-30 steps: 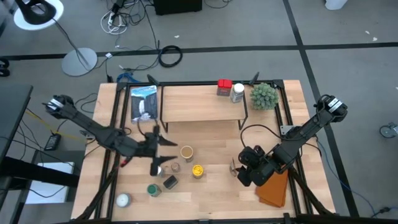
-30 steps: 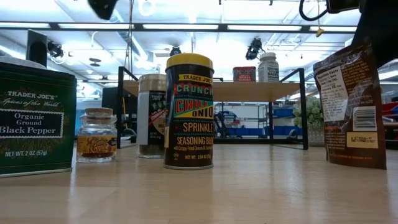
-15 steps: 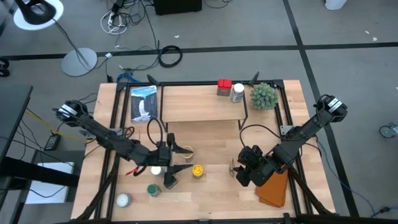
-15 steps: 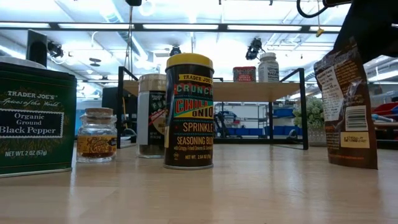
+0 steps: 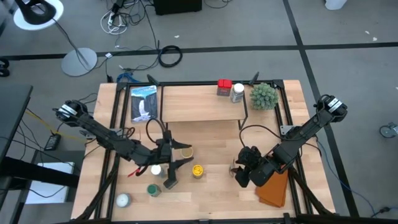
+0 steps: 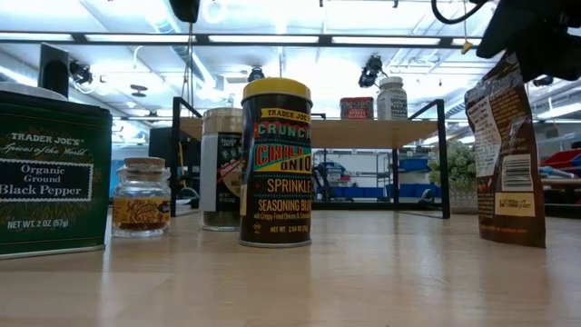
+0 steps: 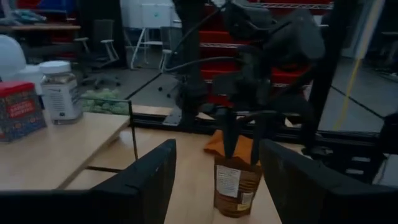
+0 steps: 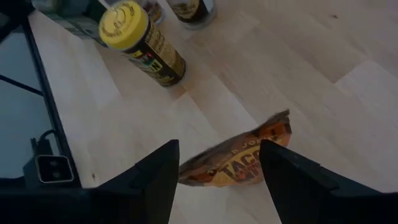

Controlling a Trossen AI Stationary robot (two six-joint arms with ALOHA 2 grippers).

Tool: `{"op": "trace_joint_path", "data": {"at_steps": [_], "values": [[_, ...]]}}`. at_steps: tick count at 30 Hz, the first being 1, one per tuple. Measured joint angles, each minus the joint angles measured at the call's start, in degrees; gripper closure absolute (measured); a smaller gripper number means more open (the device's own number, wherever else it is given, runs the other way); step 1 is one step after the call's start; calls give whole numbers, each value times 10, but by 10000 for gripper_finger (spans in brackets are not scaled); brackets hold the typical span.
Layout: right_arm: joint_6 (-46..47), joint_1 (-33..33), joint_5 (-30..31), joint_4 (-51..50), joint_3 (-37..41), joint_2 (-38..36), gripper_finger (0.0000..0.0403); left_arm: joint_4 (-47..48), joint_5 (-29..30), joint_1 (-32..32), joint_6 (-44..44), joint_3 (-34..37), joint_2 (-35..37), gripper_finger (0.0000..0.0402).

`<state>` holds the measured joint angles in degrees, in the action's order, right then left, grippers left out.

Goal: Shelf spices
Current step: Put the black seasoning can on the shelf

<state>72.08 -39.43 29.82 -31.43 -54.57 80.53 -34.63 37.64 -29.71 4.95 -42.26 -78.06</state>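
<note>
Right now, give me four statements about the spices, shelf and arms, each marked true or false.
1. Two spices sit on the shelf. True: a red tin and a white-capped jar, at its right end.
2. The right gripper holds the yellow-lidded jar. False: its jaws grip a brown packet; that jar stands on the table.
3. The left gripper has open jaws and holds nothing. True.
4. The plant stands on the shelf. False: it stands on the table, beside the shelf's right end.
</note>
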Motion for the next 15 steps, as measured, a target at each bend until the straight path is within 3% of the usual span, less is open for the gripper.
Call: {"op": "trace_joint_path", "data": {"at_steps": [9, 15], "values": [[-3, 0, 4, 7, 0, 0, 181, -3, -31, -1, 32, 0, 0, 159], [-5, 0, 5, 7, 0, 0, 181, 6, -53, -1, 72, 0, 0, 105]]}}
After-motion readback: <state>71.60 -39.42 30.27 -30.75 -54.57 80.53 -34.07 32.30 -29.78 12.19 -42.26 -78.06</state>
